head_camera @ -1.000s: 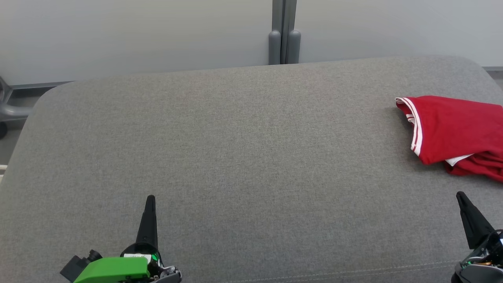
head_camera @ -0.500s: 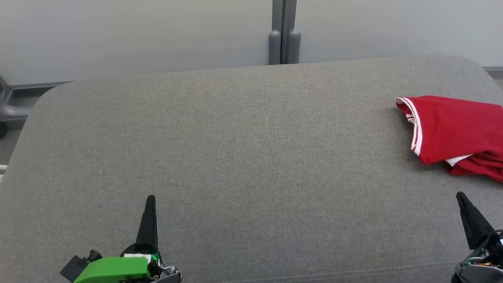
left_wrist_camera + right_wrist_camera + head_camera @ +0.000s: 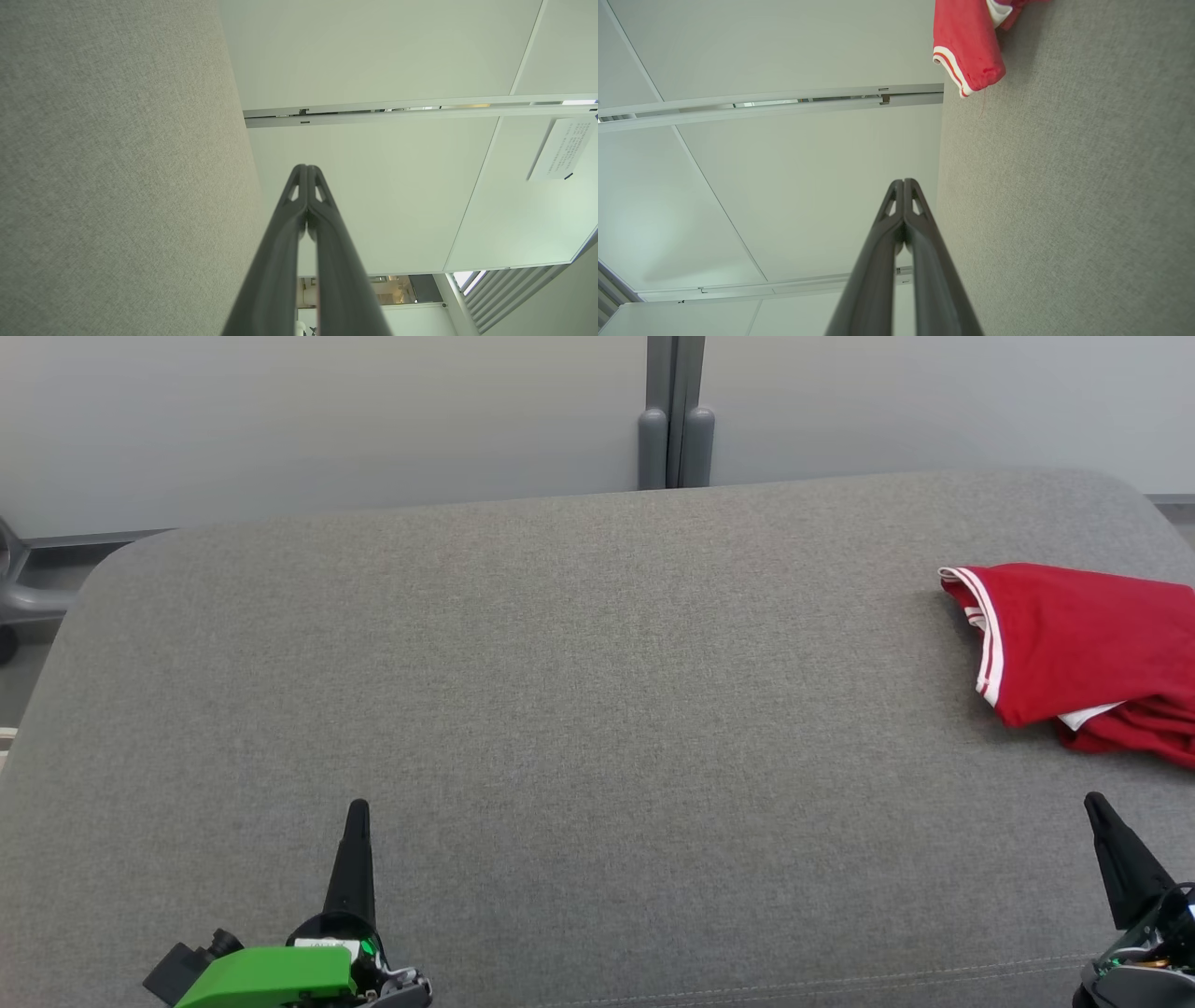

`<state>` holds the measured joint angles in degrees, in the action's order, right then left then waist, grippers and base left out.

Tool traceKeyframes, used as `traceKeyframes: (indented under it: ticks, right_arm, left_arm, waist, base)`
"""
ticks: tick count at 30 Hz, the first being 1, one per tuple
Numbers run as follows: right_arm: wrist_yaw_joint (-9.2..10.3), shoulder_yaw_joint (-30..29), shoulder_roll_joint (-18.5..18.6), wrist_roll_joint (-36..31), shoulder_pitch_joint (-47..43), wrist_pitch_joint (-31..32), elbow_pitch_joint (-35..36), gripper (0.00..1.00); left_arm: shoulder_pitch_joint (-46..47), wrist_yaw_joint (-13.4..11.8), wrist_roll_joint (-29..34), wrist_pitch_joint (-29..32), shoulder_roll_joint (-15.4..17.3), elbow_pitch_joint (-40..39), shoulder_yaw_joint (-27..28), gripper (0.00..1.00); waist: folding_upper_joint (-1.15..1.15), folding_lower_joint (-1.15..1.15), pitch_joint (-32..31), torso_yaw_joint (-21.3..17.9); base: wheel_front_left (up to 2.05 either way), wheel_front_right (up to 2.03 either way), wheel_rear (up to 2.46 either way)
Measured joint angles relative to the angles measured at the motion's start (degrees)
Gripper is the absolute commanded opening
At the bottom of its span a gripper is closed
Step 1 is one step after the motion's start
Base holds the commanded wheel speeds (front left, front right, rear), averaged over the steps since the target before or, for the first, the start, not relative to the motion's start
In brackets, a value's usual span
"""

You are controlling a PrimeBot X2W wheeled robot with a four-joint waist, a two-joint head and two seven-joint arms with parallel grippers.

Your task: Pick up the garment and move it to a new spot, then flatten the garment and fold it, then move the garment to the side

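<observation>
Here, the left pincer [image 3: 358, 810] is pointing straight ahead over a wide grey cushion [image 3: 597, 691], a coarse woven upholstery with rounded corners and a stitched seam running along its near edge. Its two long dark fingers are pressing together into one tapering spike. In the left wrist view the tips are meeting, with small slots showing just behind them, and nothing is sitting between them.

The right pincer [image 3: 1094, 803] is leaning slightly leftward, and its fingers are likewise closing tip to tip on nothing.

The garment [image 3: 1083, 644] is lying on the cushion just ahead of the right pincer, near its tips but apart from them. It is a soft red fabric, loosely folded into a lumpy bundle, with white-striped trim curving down its left edge and a white patch peeking out at the near side. From the left pincer it is lying well off to the right.

Beyond both pincers a smooth pale wall [image 3: 327, 420] is rising behind the cushion, split by a grey vertical post [image 3: 674, 411] with two rounded stubs at its foot.
</observation>
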<state>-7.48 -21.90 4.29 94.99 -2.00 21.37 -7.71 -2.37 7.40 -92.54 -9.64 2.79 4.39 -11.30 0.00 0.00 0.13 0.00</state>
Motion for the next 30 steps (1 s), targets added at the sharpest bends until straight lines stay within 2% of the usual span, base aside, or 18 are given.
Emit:
traceKeyframes:
  ticks: [30]
  right_arm:
    - [0.00,-0.8,-0.5,-0.6,0.2,0.7,-0.1,0.00]
  left_arm:
    - [0.0,0.0,0.0,0.0,0.0,0.0,0.0,0.00]
  waist:
    - [0.00,0.00,0.0,0.0]
  base:
    - [0.00,0.00,0.00]
